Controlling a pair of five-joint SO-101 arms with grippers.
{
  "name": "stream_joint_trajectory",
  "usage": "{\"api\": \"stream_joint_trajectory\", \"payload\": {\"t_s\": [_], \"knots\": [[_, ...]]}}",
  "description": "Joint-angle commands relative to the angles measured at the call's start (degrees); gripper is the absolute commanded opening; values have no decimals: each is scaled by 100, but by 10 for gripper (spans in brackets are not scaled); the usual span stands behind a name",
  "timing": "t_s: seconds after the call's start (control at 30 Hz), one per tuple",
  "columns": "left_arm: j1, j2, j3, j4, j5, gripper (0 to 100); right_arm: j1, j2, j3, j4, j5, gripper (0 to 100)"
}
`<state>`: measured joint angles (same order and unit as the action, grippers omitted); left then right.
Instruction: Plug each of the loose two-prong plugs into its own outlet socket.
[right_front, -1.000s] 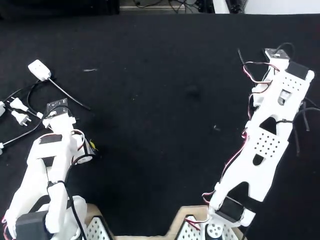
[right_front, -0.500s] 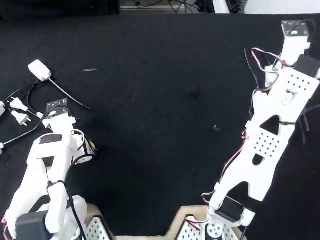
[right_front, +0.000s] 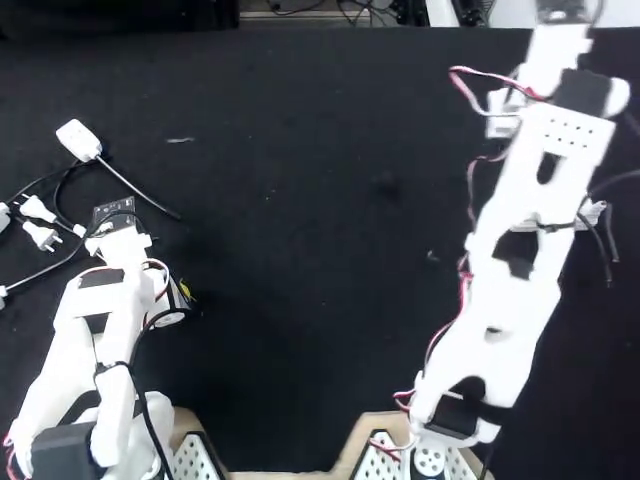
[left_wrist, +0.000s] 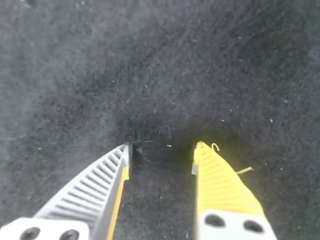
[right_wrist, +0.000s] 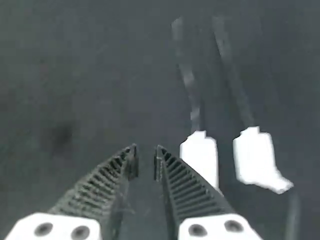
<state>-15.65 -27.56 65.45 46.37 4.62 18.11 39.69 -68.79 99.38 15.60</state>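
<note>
Logged two small white plugs near the left edge of the black cloth in the high view: upper plug and lower plug, lying close together with thin black cables looping around them. Could not make out the prongs clearly. Noted a white block farther up on its own lead; cannot tell whether socket or adapter. Found left gripper with jaws well apart and nothing between them, pointed down close over bare cloth, near the plugs but not touching, with left arm folded at the near-left corner. Found right arm stretched toward the far-right corner, and right gripper with jaws only a narrow slit apart, empty. Saw in the right wrist view two white bodies, nearer body just beside one finger and farther body next to it, each on a dark lead; too blurred to call plug or socket. Judged handling: light, rigid plastic shells, smooth enough to slip or twist between ribbed fingers. Expect the cable to tug and swing a lifted plug. Recommend pinching across the flat sides of the shell, behind the prongs and ahead of the cable exit, never on prongs or cable. Expect any socket to slide on the cloth under insertion push unless braced.
</note>
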Motion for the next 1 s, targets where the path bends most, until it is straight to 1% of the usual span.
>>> {"api": "stream_joint_trajectory", "payload": {"t_s": [0.0, 0.1, 0.23, 0.33, 0.5, 0.63, 0.77, 0.83, 0.97], "knots": [[-163, 9, -180, -114, 26, 202, -949, -2079, 3011, -149, -44, 49], [-163, 9, -180, -114, 26, 202, -1284, -2818, 4778, -1222, -211, 49], [-189, 9, -180, -114, 26, 202, -1169, -3275, 6791, -2866, -202, 49], [-189, 9, -180, -114, 26, 202, -993, -3292, 7662, -3648, -185, 49], [-171, 26, -189, -114, 26, 202, -580, -3292, 8409, -4396, 141, 49], [-180, 53, -207, -114, 26, 202, -193, -3284, 8804, -4730, 325, 49], [-180, 53, -207, -114, 26, 202, -18, -2976, 9253, -5222, 624, 49], [-171, 53, -207, -114, 26, 202, 88, -2703, 9323, -5442, 738, 49], [-171, 44, -163, -237, 26, 202, 246, -2545, 8980, -5354, 730, 49]]}}
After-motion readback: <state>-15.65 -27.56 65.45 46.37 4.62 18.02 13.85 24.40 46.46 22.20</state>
